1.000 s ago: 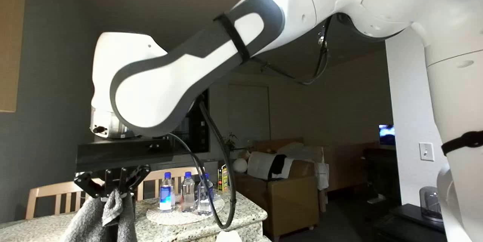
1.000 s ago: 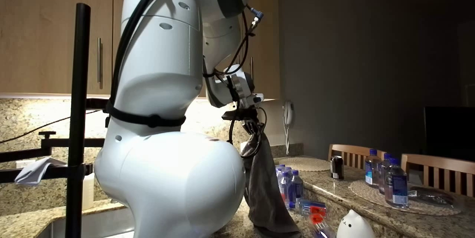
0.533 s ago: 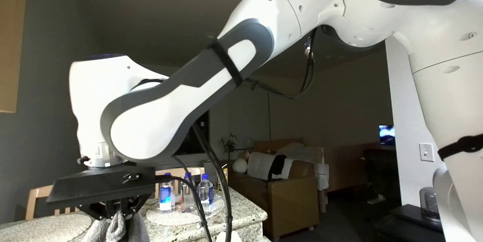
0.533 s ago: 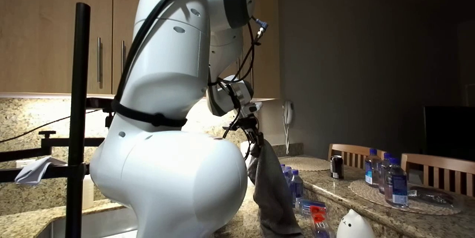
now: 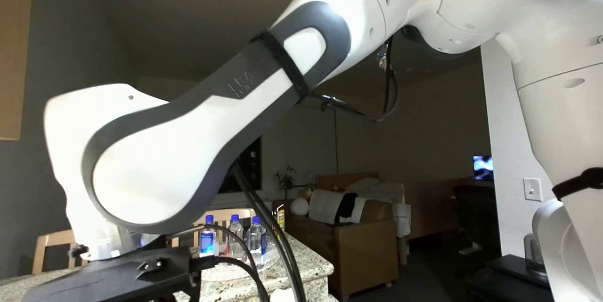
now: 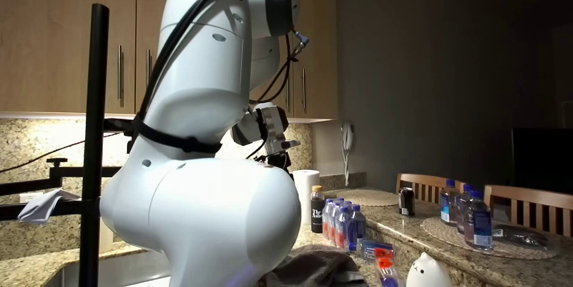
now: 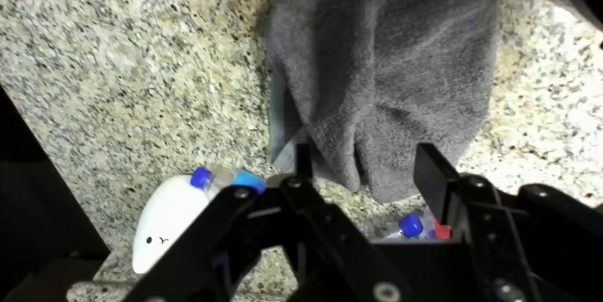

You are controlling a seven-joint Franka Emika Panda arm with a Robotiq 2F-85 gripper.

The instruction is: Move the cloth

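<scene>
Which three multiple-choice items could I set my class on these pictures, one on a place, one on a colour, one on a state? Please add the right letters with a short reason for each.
1. Where does the cloth lie?
A) in the sink
B) on the counter
C) on a chair

2. What colour are the caps of the bottles standing on the mat?
A) blue
B) red
C) white

3. How does the gripper stand?
A) shut on the cloth
B) shut on a bottle
C) open

Right letters:
1. B: the wrist view shows it in folds on the speckled stone.
2. A: blue caps top these bottles in both exterior views.
3. C: its fingers stand well apart in the wrist view.
</scene>
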